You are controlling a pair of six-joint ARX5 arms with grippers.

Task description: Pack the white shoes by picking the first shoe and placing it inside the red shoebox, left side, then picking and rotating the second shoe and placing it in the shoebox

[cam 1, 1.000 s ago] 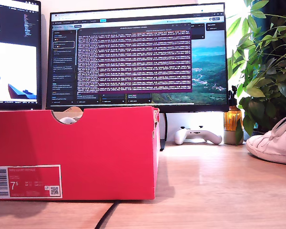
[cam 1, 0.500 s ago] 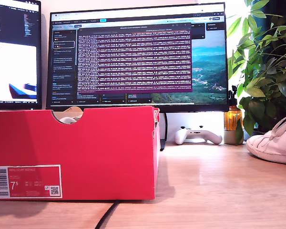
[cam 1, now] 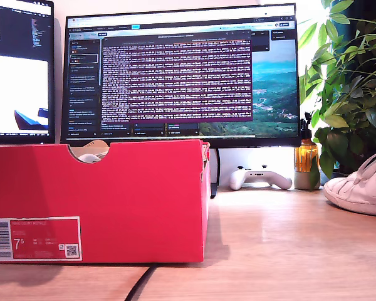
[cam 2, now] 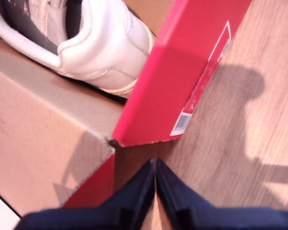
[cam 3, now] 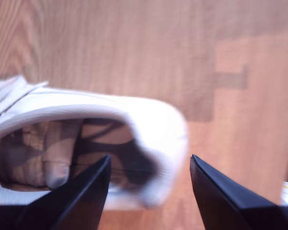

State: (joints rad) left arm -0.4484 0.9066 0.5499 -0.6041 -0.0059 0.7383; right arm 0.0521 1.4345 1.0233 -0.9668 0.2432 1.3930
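**One shoe boxed, one on the table**

The red shoebox [cam 1: 97,200] fills the exterior view's left, its barcode label [cam 1: 36,239] low on the front wall. A first white shoe [cam 2: 103,45] lies inside it, heel close to the box's corner. My first gripper [cam 2: 155,179] hangs just outside that corner, jaws pressed together on nothing. Behind the box stands a monitor [cam 1: 182,75]; a game controller [cam 1: 260,177] lies beyond it. Well apart from the box, at the exterior view's right, the second white shoe [cam 1: 360,187] rests on the wooden table [cam 1: 288,251]. My second gripper [cam 3: 150,172] hovers above its heel, jaws spread.
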